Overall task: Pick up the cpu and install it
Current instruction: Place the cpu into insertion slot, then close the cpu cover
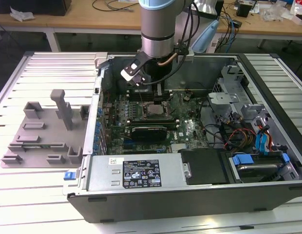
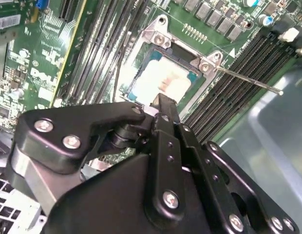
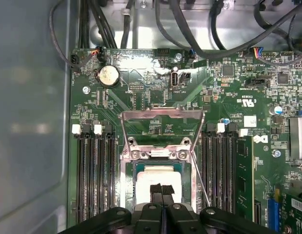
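Slatted white table [image 1: 44, 195] carries an open computer case [image 1: 190, 197] lying on its side, with a gray tray [image 1: 39, 131] beside it toward the exterior view's left. Inside the case the room is tight. A power supply [image 1: 136, 173] lines the near edge, drive cages [image 1: 258, 161] and loose cables [image 1: 229, 134] crowd the exterior view's right, and a bare metal case wall [image 3: 29, 122] stands close beside the memory slots [image 3: 95, 170]. More memory slots [image 3: 219, 165] flank the socket on its other side, so the open space is mostly straight above the socket.

The arm [image 1: 158, 29] comes down nearly vertical into the far half of the case, above the motherboard [image 1: 190, 129], with its wrist turned slightly toward the exterior view's left.

The cpu [image 3: 158, 176] lies flat in the socket, silvery top up, framed by the socket's edges in both wrist views [image 2: 165, 80]. The metal load plate [image 3: 160, 119] is flipped open and stands clear of the chip, and the thin retention lever [image 2: 248, 80] sticks out sideways over the slots.

The gripper [image 3: 161, 192] hangs directly over the chip, its two black fingertips pressed together with nothing between them. Whether the tips [image 2: 163, 100] touch the metal top cannot be told.
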Tool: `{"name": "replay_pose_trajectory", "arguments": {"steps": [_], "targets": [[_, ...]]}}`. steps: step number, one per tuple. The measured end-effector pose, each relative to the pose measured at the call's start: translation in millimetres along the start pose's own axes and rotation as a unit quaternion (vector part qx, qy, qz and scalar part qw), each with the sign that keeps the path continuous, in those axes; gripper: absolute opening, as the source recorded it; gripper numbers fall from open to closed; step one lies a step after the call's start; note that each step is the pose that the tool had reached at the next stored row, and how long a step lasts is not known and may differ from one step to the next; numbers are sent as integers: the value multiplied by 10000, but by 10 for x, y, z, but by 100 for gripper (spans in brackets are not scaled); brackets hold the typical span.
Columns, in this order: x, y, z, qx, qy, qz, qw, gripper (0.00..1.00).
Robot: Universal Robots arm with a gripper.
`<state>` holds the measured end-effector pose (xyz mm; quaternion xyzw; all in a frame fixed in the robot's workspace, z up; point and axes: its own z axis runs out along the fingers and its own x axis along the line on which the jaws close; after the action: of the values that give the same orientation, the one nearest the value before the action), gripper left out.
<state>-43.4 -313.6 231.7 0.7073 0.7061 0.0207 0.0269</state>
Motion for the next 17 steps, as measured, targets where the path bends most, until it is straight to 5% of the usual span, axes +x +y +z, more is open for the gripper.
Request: {"name": "replay_pose_trajectory", "arguments": {"steps": [1,2,5,9,17], "targets": [[-1,27,5,181,9,-1,9998,11],[-3,42,6,294,20,0,9996,11],[-3,43,-3,294,22,0,9996,11],[-4,54,-163,293,22,0,9996,11],[-4,55,-173,293,22,0,9996,11]]}}
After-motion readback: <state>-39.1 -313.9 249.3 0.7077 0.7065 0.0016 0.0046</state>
